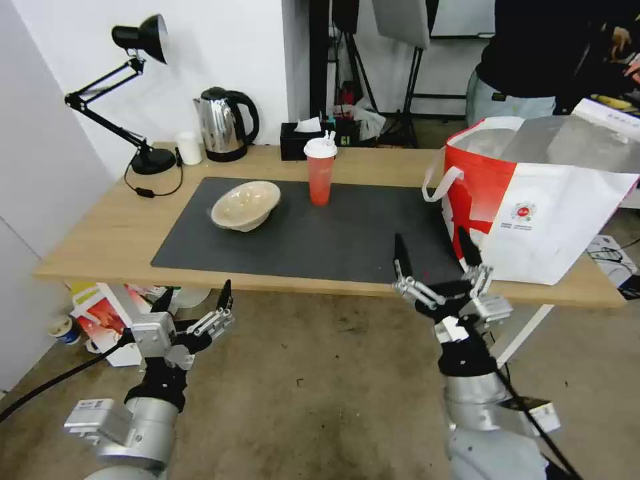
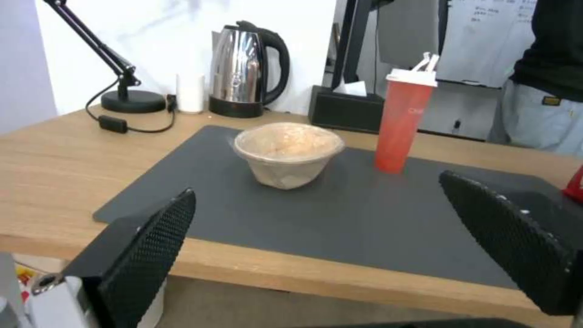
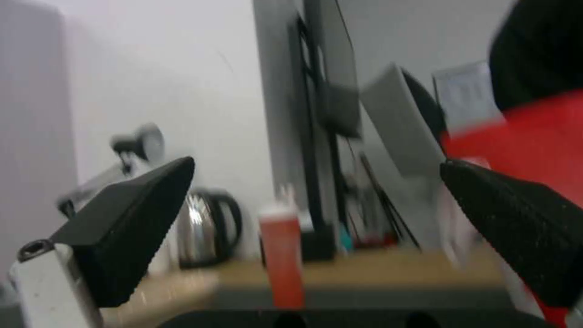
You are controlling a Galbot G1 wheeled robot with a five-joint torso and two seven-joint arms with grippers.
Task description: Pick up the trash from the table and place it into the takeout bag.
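Two pieces of trash stand on the dark mat point(image 1: 333, 233) of the table point(image 1: 100, 233): a shallow beige bowl point(image 1: 245, 205) point(image 2: 287, 154), tilted, and a red lidded drink cup point(image 1: 321, 175) point(image 2: 402, 123) point(image 3: 281, 259). The takeout bag point(image 1: 553, 200) point(image 3: 534, 141), white with red sides and foil lining, stands open at the table's right end. My left gripper point(image 1: 193, 300) point(image 2: 328, 228) hangs open in front of the table's front edge, facing the bowl. My right gripper point(image 1: 433, 257) point(image 3: 316, 205) is open and holds nothing, at the front edge just left of the bag.
At the back of the table stand a black desk lamp point(image 1: 137, 93), a small white cup point(image 1: 189, 147), a steel kettle point(image 1: 223, 123) and a black tissue box point(image 1: 300, 140). A person point(image 1: 533, 60) stands behind the bag. Bags and a cup lie on the floor point(image 1: 100, 320) under the table's left end.
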